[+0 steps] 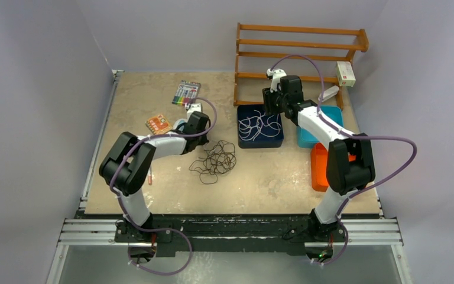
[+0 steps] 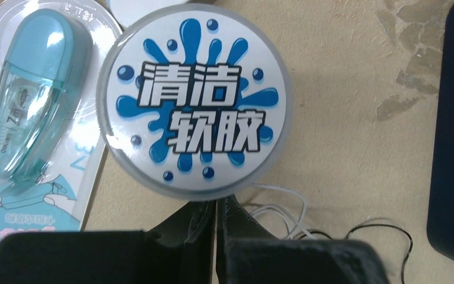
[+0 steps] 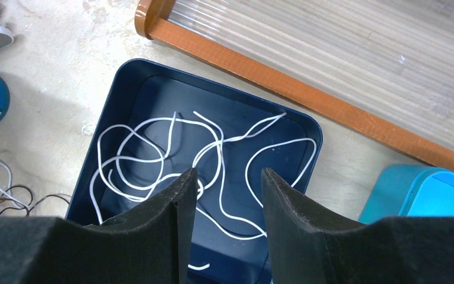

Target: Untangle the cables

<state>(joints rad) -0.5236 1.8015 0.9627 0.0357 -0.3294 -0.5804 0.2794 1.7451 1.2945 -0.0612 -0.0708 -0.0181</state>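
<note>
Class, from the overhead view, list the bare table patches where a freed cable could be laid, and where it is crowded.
Free: the near strip of table between the dark cable tangle and the orange tray; the far-left corner beside the marker pack. Crowded: the far right, where navy tray, teal tray and rack sit close.

Round lid (image 2: 194, 106) reading 清洁软胶 (blue splash), other print illegible
</note>
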